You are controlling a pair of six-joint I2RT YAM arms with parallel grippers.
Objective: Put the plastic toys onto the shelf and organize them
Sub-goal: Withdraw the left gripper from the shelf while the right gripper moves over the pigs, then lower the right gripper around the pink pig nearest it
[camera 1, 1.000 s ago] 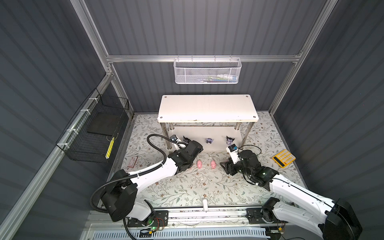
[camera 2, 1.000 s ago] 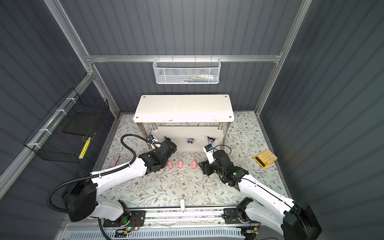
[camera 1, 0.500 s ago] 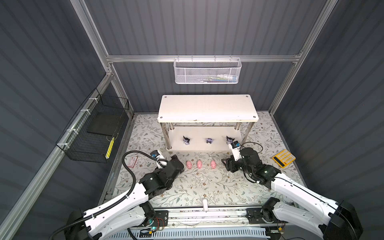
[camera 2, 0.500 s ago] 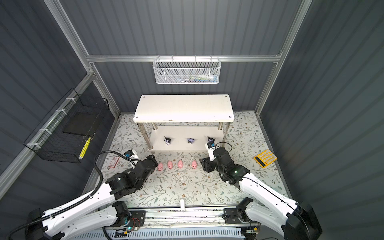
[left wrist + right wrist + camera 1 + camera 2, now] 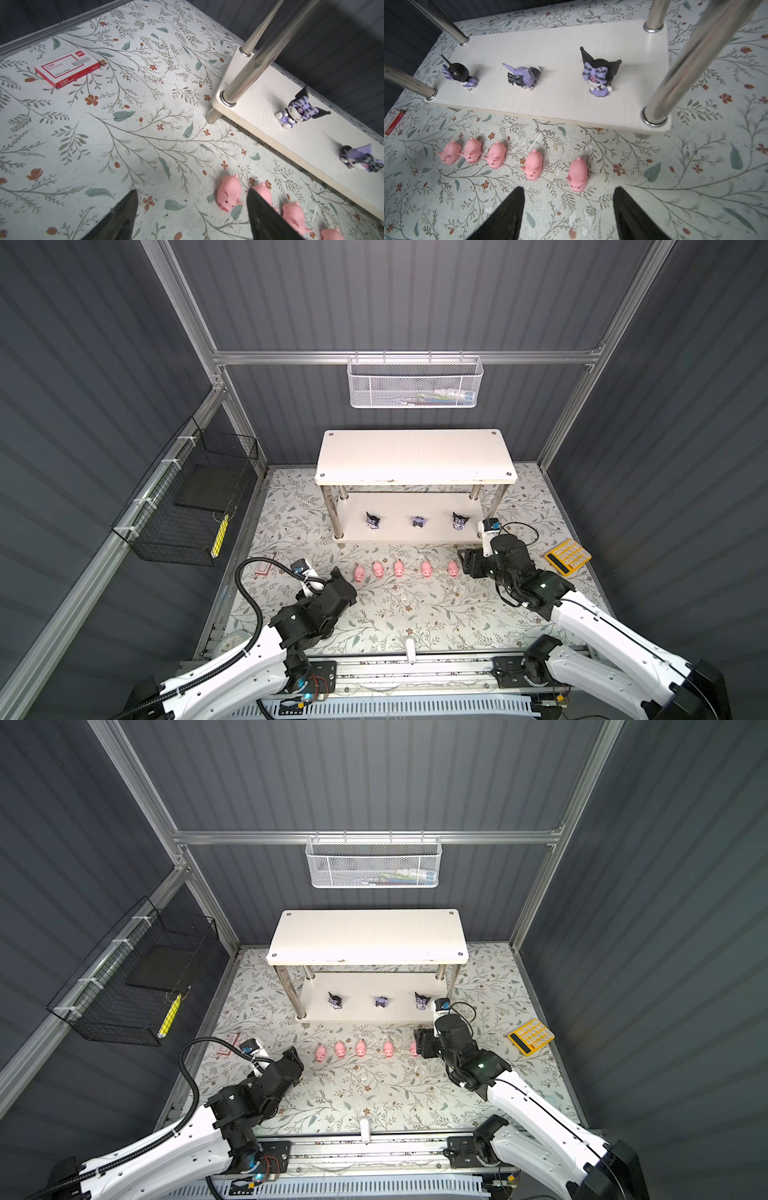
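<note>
Several pink pigs, the plastic toys, lie in a row on the floral mat in front of the white shelf point(image 5: 415, 456); the row runs from the leftmost pig point(image 5: 359, 573) to the rightmost pig point(image 5: 453, 568). Three black-and-purple figures point(image 5: 599, 76) stand on the shelf's lower board point(image 5: 560, 99). My left gripper point(image 5: 191, 191) is open, low over the mat, at the left end of the row with the leftmost pig point(image 5: 227, 194) just ahead between its fingers. My right gripper point(image 5: 569, 188) is open just to the right of the rightmost pig point(image 5: 578, 174). Neither holds anything.
A yellow calculator point(image 5: 568, 556) lies at the right of the mat and a red staple box point(image 5: 66, 69) at the left. A black wire basket point(image 5: 187, 506) hangs on the left wall, a white mesh basket point(image 5: 415, 383) on the back rail. Chrome legs point(image 5: 675, 72) stand close to my right gripper.
My left arm has drawn back from the shelf's lower board toward the front left, uncovering the leftmost figure and more pigs. The right gripper has moved a little to the right.
</note>
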